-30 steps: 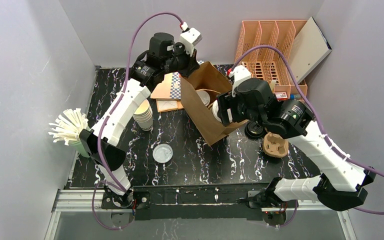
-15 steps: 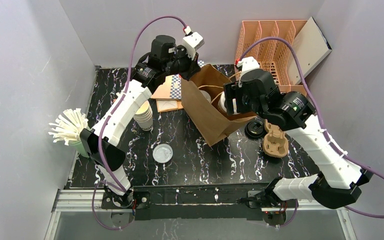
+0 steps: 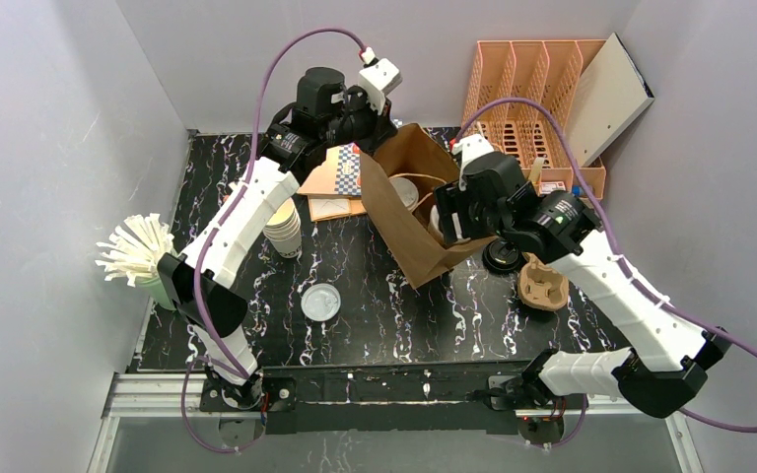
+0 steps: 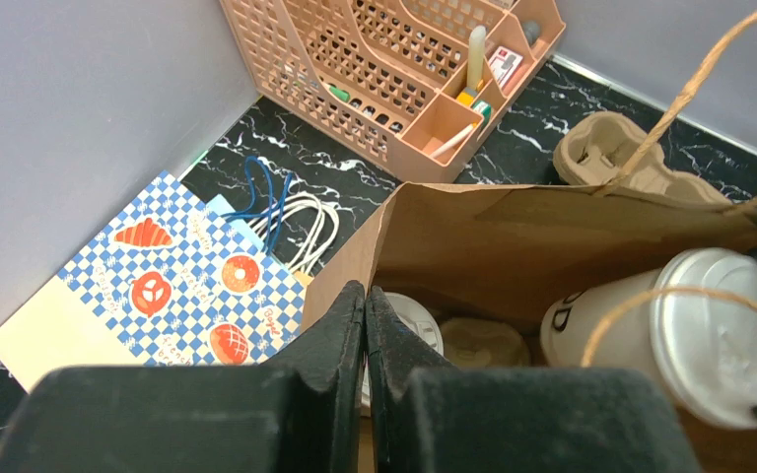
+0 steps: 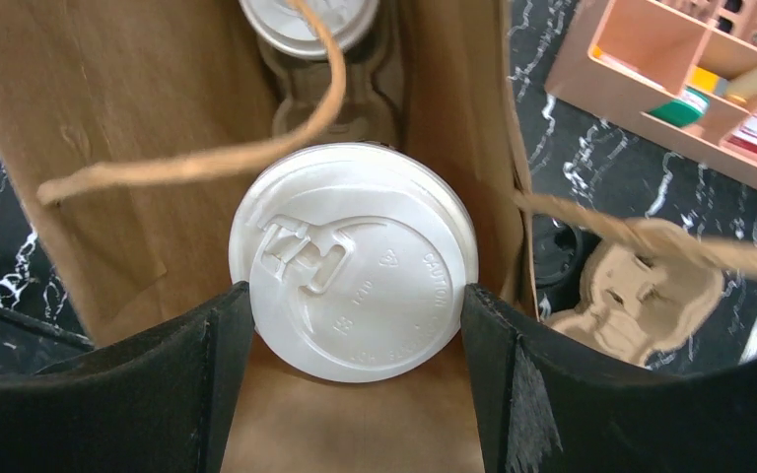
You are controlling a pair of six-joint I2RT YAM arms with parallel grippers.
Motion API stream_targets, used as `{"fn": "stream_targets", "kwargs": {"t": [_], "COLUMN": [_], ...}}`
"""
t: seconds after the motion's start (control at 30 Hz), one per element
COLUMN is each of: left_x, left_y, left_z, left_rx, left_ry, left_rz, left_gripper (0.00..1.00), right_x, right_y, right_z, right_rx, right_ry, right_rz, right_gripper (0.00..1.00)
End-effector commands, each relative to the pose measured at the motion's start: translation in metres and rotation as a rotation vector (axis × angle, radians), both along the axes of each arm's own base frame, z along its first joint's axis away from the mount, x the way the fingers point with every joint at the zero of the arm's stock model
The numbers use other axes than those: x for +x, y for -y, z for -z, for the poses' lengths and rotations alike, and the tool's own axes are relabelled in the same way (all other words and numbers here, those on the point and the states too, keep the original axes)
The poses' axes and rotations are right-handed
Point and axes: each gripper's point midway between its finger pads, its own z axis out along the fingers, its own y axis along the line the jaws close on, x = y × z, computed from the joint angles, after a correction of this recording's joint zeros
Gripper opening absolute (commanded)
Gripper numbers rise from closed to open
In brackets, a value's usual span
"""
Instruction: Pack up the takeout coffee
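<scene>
A brown paper bag (image 3: 409,222) stands open mid-table. My left gripper (image 4: 366,296) is shut on the bag's far rim (image 4: 355,258) and holds it open. My right gripper (image 5: 355,296) is shut on a pale cream cup with a white sip lid (image 5: 355,258), inside the bag's mouth; the cup also shows in the left wrist view (image 4: 720,335). A second white-lidded cup (image 5: 308,22) sits deeper in the bag in a pulp carrier (image 5: 335,103); its side is hidden.
A stack of lidless cream cups (image 3: 283,229), a clear lid (image 3: 321,301) and a cup of white sticks (image 3: 136,251) are at the left. A black lid (image 3: 503,256) and a pulp carrier (image 3: 542,284) lie right of the bag. An orange organizer (image 3: 532,99) stands behind.
My right gripper lowered the cream cup into the bag's mouth. My left gripper stayed pinched on the rim, shifting slightly.
</scene>
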Motion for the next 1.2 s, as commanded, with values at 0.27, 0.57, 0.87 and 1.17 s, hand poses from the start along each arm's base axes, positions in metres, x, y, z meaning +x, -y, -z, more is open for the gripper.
{"fn": "stream_targets", "kwargs": {"t": [0.27, 0.57, 0.87, 1.17], "left_x": [-0.006, -0.011, -0.011, -0.017], "left_y": [0.003, 0.010, 0.017, 0.020], "left_z": [-0.057, -0.066, -0.071, -0.069], "left_rx": [-0.159, -0.236, -0.306, -0.340], "left_ry": [0.078, 0.021, -0.036, -0.100], "left_rz": [-0.025, -0.015, -0.018, -0.016], "left_gripper": [0.00, 0.00, 0.00, 0.00], "right_x": [-0.003, -0.002, -0.001, 0.002], "right_y": [-0.031, -0.041, -0.046, -0.036], "right_z": [0.023, 0.039, 0.059, 0.081], "right_rx": [0.045, 0.017, -0.030, -0.058], "right_ry": [0.062, 0.092, 0.110, 0.140], "right_rz": [-0.177, -0.186, -0.173, -0.146], "right_gripper": [0.61, 0.59, 0.58, 0.57]}}
